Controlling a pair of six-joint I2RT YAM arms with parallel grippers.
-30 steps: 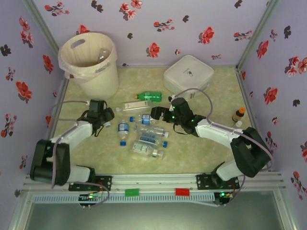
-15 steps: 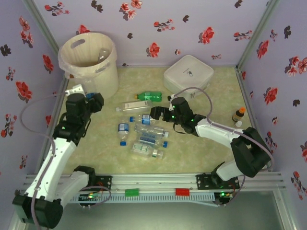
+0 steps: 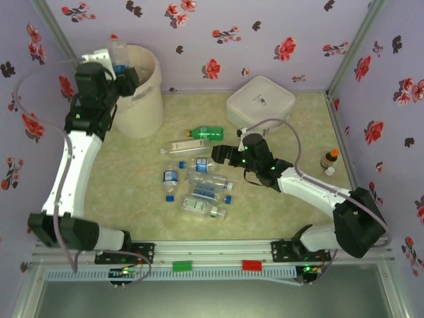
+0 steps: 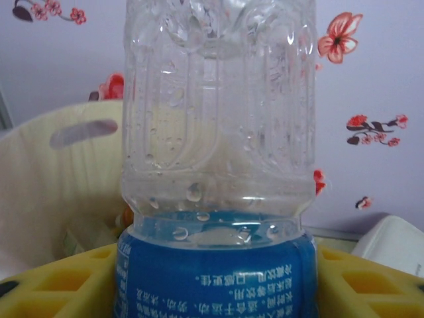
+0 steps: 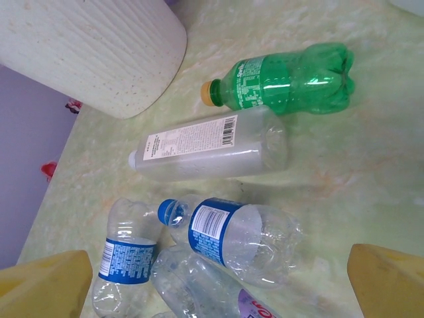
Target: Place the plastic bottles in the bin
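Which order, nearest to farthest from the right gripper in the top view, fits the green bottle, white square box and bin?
1. The green bottle, just beyond the right gripper.
2. The white square box, back right.
3. The bin, back left corner.

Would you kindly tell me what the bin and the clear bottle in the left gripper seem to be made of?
The bin looks like matte cream plastic, faintly textured and without shine. The clear bottle seems thin, glossy transparent plastic: the background shows through its moulded ridges, and its label looks like printed blue film.
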